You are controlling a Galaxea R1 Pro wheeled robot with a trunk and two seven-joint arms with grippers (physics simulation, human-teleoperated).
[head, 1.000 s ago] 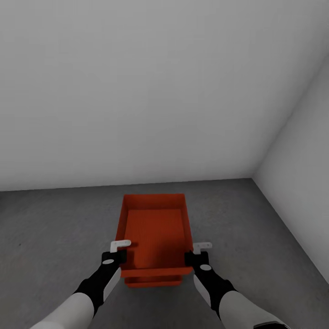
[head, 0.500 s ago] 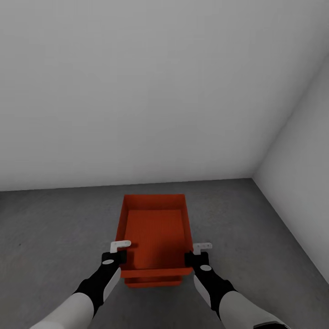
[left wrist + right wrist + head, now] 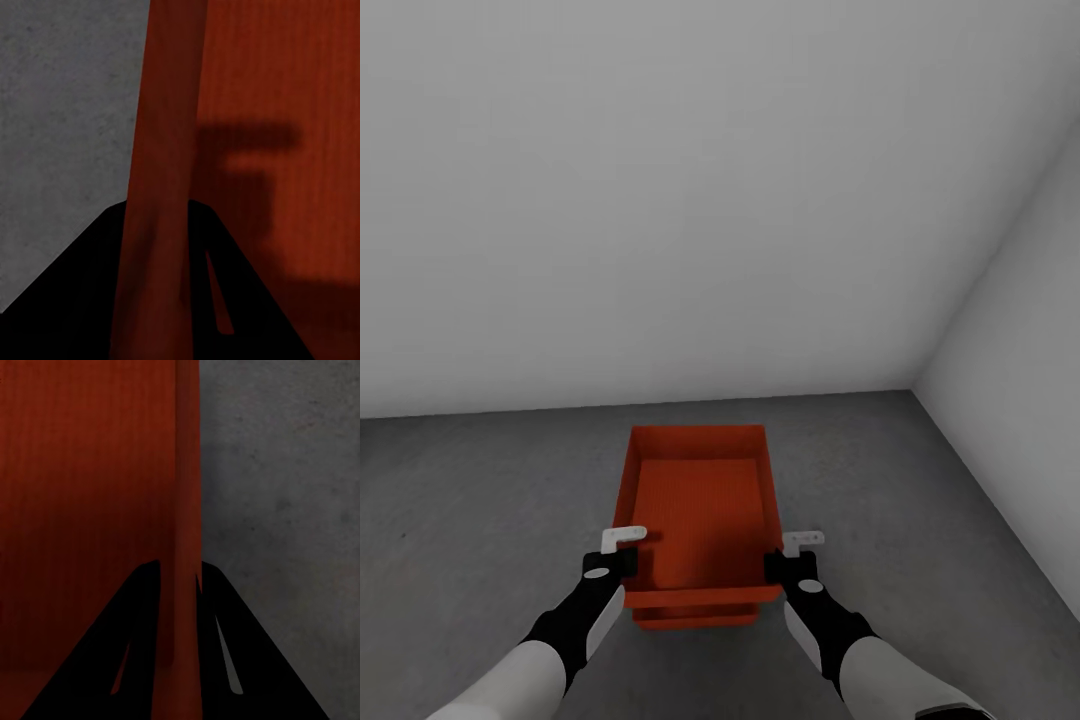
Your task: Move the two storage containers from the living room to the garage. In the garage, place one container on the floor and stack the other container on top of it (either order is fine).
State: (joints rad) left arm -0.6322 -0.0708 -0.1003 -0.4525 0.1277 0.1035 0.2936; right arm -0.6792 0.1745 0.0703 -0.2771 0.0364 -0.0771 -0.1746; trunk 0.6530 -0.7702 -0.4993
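1. The robot is in the garage, a bare room with plain grey walls (image 3: 690,200) and a dark grey floor (image 3: 480,500).
2. An orange-red storage container (image 3: 700,500) sits in the middle of the head view, in front of the robot.
3. A second orange-red container (image 3: 695,619) lies right under it. You can see a strip of it peeking out below the near end of the top one, but the two are not stacked yet.
4. The left gripper (image 3: 618,555) is at the left long wall of the top container, near its close end.
5. In the left wrist view the two dark fingers (image 3: 90,292) sit one on each side of the red wall (image 3: 161,187). The pincer is clamped on that wall.
6. The right gripper (image 3: 792,558) is at the right long wall of the top container, near its close end.
7. In the right wrist view its dark fingers (image 3: 240,660) also sit on both sides of the red wall (image 3: 187,472). This pincer is clamped on the wall too.
8. Both wrist views show the grey floor on the outer side of the wall and the red inside of the container on the other side.
9. The top container looks level and lines up with the one below.
10. A corner of the room shows on the right, where two walls meet.
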